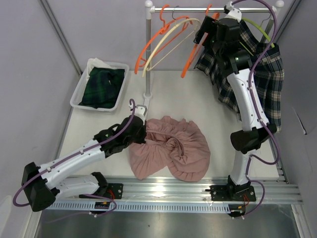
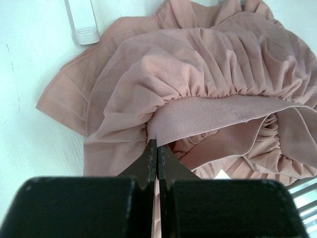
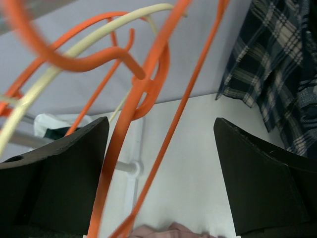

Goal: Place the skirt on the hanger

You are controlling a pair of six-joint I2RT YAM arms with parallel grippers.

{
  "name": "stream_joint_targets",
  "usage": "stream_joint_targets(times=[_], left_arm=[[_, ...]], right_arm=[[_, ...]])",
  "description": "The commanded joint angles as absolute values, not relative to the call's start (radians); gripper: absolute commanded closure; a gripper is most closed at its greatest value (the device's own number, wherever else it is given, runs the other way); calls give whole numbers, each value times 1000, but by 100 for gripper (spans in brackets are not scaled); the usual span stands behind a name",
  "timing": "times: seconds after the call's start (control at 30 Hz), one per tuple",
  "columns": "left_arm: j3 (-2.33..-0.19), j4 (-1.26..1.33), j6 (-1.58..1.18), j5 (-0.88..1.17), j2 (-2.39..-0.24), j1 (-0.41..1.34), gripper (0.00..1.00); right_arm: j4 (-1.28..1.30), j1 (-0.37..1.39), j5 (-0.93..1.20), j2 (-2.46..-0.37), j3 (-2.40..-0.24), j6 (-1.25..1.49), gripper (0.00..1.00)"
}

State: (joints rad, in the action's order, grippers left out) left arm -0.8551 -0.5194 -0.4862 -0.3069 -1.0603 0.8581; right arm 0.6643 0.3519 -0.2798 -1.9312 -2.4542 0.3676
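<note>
The pink skirt lies bunched on the table in front of the arms. My left gripper is low at its left edge. In the left wrist view the gripper is shut, pinching the skirt at a fold by the elastic waistband. My right gripper is up at the rail, open. In the right wrist view the gripper has an orange hanger passing between its fingers, not gripped. That hanger hangs on the rail beside a cream hanger and another orange one.
A dark plaid skirt hangs on a green hanger at the rail's right end, behind my right arm. A white bin with a dark green plaid garment stands at the back left. The rack's white pole stands behind the pink skirt; its foot is nearby.
</note>
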Motion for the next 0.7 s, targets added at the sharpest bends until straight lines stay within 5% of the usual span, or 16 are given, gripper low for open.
stream_joint_targets(times=[0.0, 0.67], left_arm=[[-867, -528, -457, -319, -1017, 856, 100], [-851, -520, -462, -302, -1015, 856, 100]], right_arm=[[644, 318, -258, -1953, -2503, 365, 9], [609, 322, -322, -1819, -2341, 224, 71]])
